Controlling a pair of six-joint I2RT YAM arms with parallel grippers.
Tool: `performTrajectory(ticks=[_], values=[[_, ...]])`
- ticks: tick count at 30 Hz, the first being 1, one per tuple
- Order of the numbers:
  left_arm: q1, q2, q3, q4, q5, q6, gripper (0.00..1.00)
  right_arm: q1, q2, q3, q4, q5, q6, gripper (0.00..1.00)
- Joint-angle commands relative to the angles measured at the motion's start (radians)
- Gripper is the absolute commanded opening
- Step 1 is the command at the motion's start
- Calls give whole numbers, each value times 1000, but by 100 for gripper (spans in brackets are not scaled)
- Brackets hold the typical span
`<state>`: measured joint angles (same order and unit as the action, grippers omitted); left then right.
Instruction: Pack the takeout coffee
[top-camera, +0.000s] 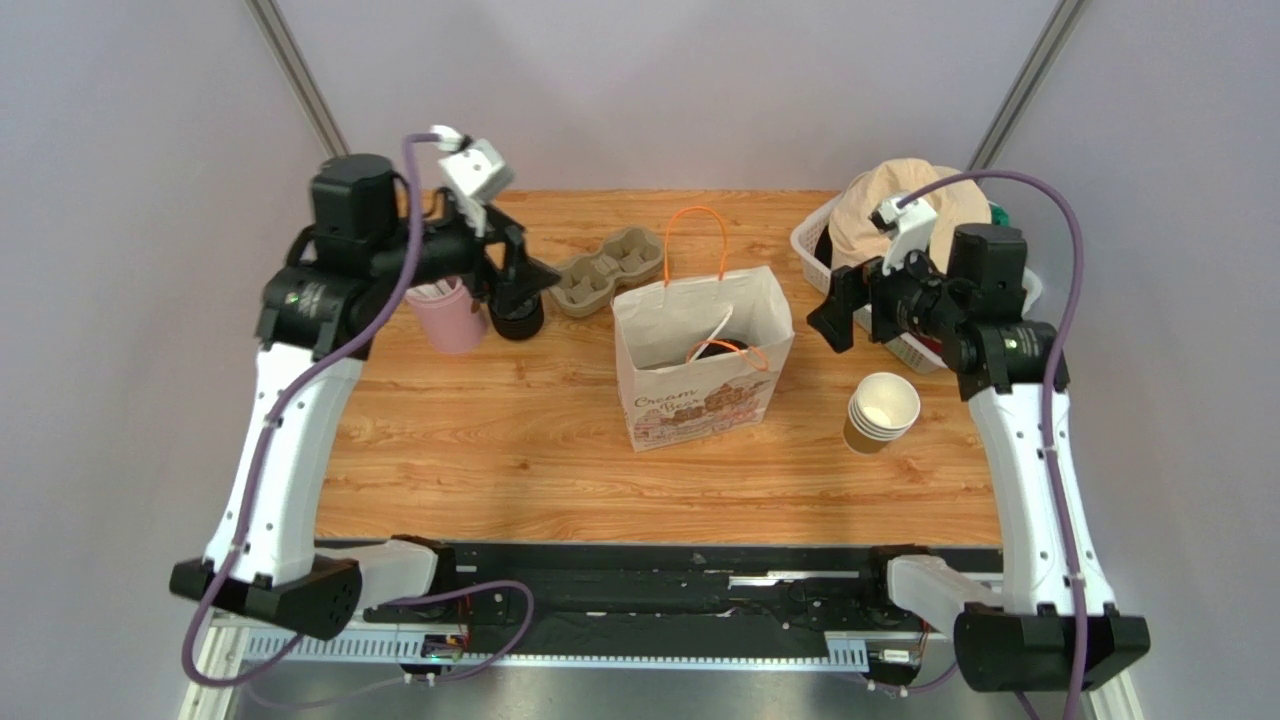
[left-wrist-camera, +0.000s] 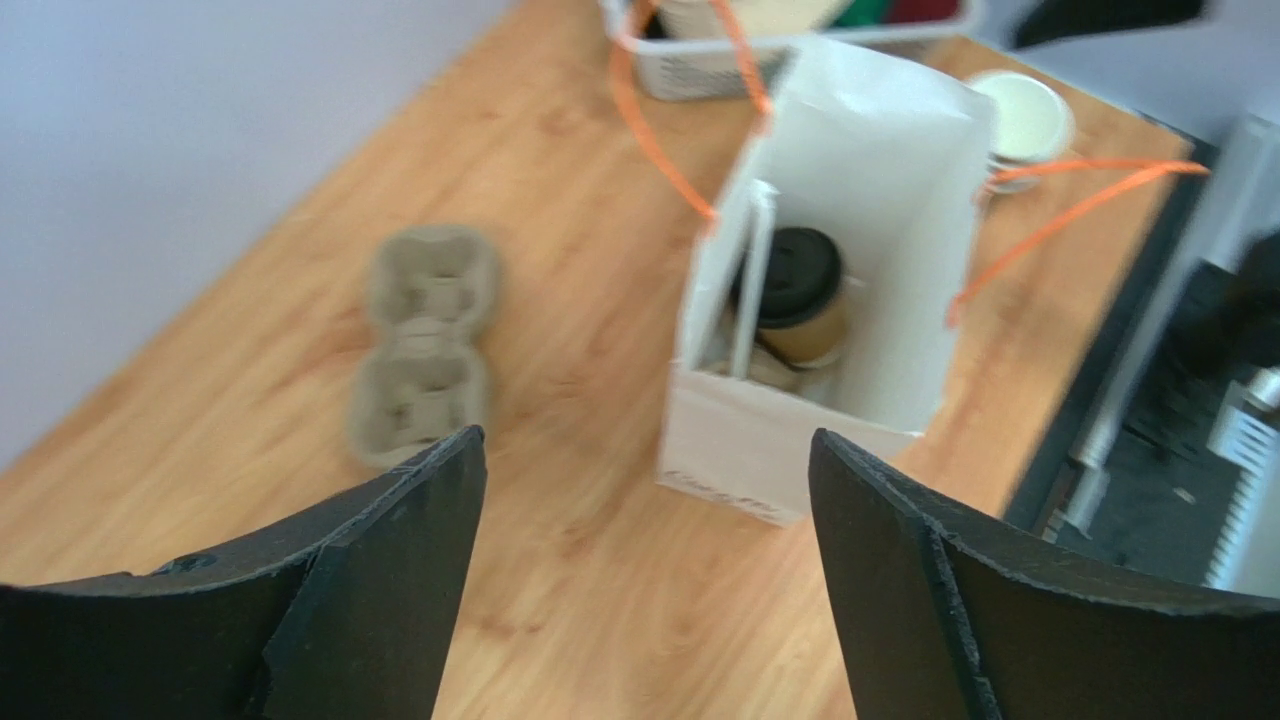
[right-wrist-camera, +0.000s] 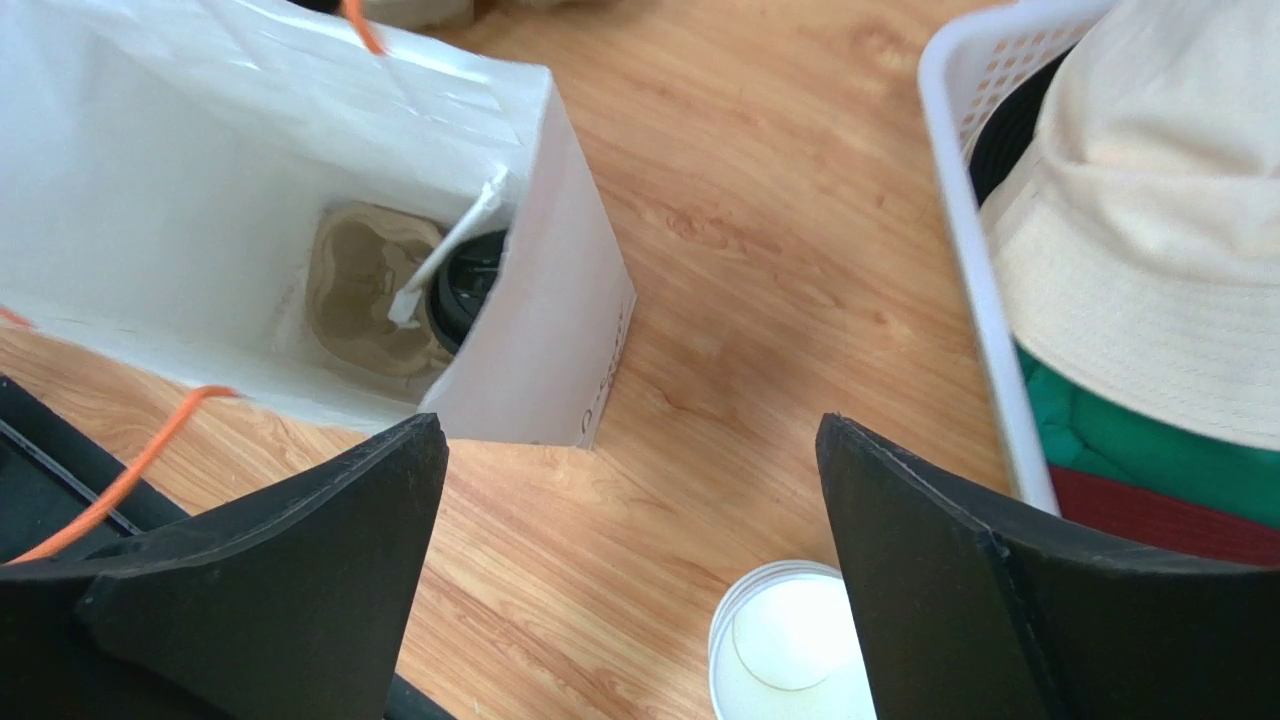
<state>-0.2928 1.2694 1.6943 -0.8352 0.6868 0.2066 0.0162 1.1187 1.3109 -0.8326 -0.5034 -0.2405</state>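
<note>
Three views, entered in turn.

Top external. One white paper bag (top-camera: 699, 383) with orange handles (top-camera: 694, 225) stands open-mouthed at the middle of the counter (top-camera: 496, 450). The takeout coffee (top-camera: 711, 350) shows only as a dark arc low inside it, and we cannot read its axis from above. Left of the bag lie a pulp cup carrier (top-camera: 609, 270) and a pink container (top-camera: 446, 320). To the right are a stack of lidless cups (top-camera: 879, 410) and a white basket (top-camera: 812, 248) holding a cream hat (top-camera: 887, 210). The left end effector (top-camera: 523, 278) hangs over the far left of the counter. The right end effector (top-camera: 836, 308) hangs between bag and basket. Neither touches the bag.

Left wrist. The left end effector (left-wrist-camera: 646, 443) has its fingers (left-wrist-camera: 376, 585) spread wide, with nothing between them. Only this view gives the coffee (left-wrist-camera: 804, 308) in profile. Its brown wall is upright, its black lid (left-wrist-camera: 793, 270) is uppermost, and its long axis is vertical. It stands inside the bag (left-wrist-camera: 842, 165).

Right wrist. The right end effector (right-wrist-camera: 628, 435) has its fingers (right-wrist-camera: 271, 600) equally wide and holds nothing. We look down into the bag (right-wrist-camera: 556, 300), so the coffee (right-wrist-camera: 469, 282) presents its lid only, crossed by a white strip, with the wall hidden. This view shows a second pulp carrier (right-wrist-camera: 361, 285) on the bag floor, just beside the lid. We cannot tell whether the cup sits in one of its pockets.
</note>
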Motion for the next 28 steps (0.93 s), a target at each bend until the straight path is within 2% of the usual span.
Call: performTrajectory(ticks=[1, 3, 5, 7, 10, 14, 16, 22, 28], values=[[165, -128, 82, -10, -98, 19, 89, -7, -132, 135, 50, -12, 3, 99], [201, -166, 106, -28, -153, 28, 92, -7, -105, 221, -3, 43, 30, 99], [224, -200, 119, -53, -286, 27, 99, -7, -106, 313, -3, 103, 55, 99], [230, -223, 146, -82, -430, 19, 99, -7, -97, 422, -25, 168, 75, 99], [245, -257, 188, -117, -565, 11, 99, -5, -79, 531, -59, 233, 99, 99], [287, -285, 244, -136, -631, -15, 99, -7, -63, 688, -114, 273, 141, 99], [287, -288, 269, -146, -683, -21, 99, -7, -63, 705, -123, 296, 155, 99], [288, -282, 315, -173, -615, -35, 99, -7, -77, 676, -105, 390, 158, 98], [287, -274, 295, -168, -575, -38, 99, -7, -76, 679, -103, 381, 155, 99]])
